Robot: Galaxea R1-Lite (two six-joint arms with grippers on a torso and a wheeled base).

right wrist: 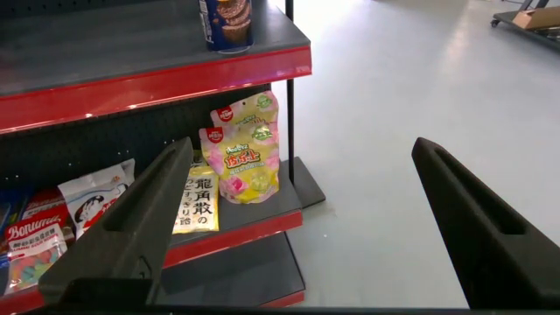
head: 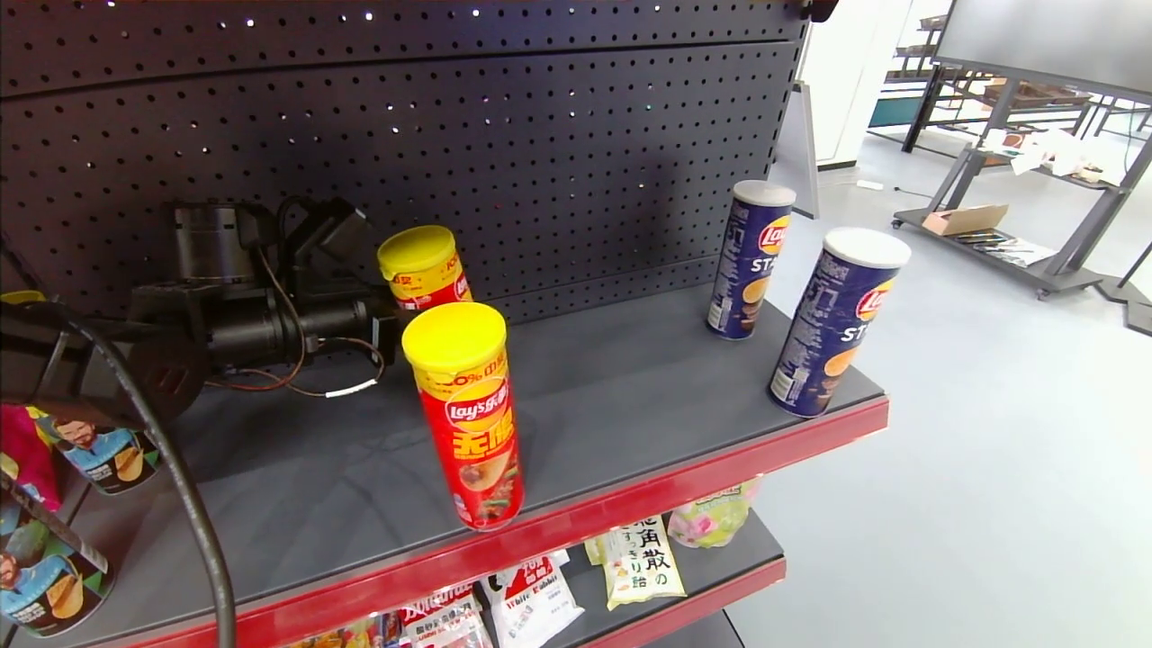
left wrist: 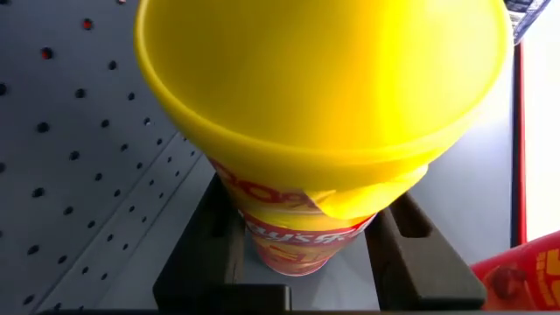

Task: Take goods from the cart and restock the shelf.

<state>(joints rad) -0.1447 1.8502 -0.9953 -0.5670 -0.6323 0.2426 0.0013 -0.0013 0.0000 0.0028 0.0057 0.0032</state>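
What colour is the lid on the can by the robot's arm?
Yellow; the lid shows best in the left wrist view, on a red can.

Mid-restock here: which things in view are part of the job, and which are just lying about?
Job: red can held by the left gripper near the pegboard; second red can at the shelf front; rear blue can; front blue can; right gripper, open and empty.
Lying about: snack bags on the lower shelf; cardboard box across the room.
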